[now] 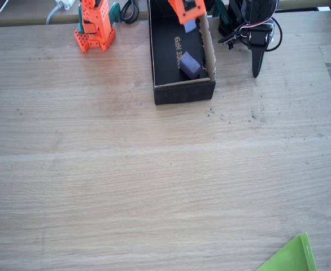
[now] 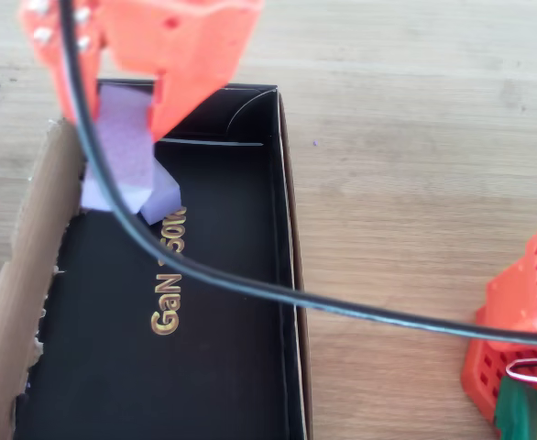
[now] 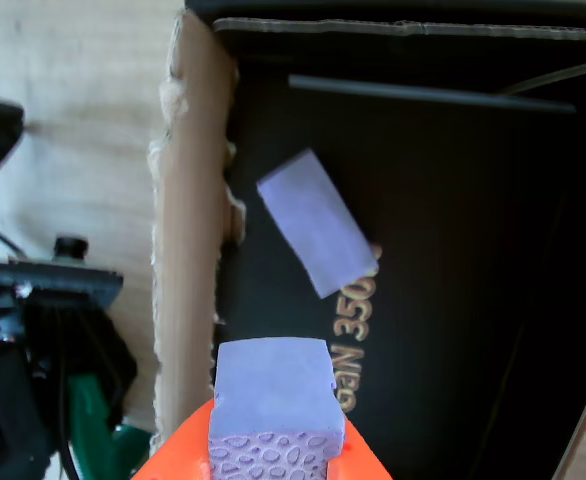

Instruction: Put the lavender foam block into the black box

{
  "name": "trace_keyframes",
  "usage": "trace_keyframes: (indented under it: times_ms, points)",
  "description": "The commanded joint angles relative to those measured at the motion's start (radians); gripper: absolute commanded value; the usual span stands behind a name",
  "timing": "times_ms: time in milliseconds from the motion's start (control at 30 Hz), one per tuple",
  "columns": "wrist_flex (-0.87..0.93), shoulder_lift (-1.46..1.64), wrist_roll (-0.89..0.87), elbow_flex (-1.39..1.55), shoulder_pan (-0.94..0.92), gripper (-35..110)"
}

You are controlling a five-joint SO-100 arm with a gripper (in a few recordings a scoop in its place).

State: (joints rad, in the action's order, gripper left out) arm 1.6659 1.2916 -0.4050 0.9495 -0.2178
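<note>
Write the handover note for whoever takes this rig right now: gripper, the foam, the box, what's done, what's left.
Gripper: shut on a lavender foam block, held above the black box, over its floor near the torn cardboard wall.
Another foam block already lies flat on the box floor beside the gold lettering.
Done: block picked up and carried over the box.
Left: open the jaws so the block drops inside, then pull the arm back. A low release looks safest, given how near the wall it is.

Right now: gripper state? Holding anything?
Gripper: closed on a lavender foam block, held above the black box; another foam block lies inside.
</note>
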Motion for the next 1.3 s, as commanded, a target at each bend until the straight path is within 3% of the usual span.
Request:
trace_keyframes:
  times_ms: [0, 467, 700, 867, 1000, 1267]
  points:
    - [0.011, 0.034, -0.009, -0.044, 0.002, 0]
    - [-0.083, 0.325, 0.034, 0.325, -0.089, 0]
    - [-0.1, 0.353, 0.041, 0.36, -0.109, 0]
    - [-0.101, 0.344, 0.071, 0.367, -0.103, 24]
    - [-0.109, 0.36, 0.071, 0.387, -0.098, 31]
    - [-0.075, 0.428, 0.041, 0.397, -0.081, 31]
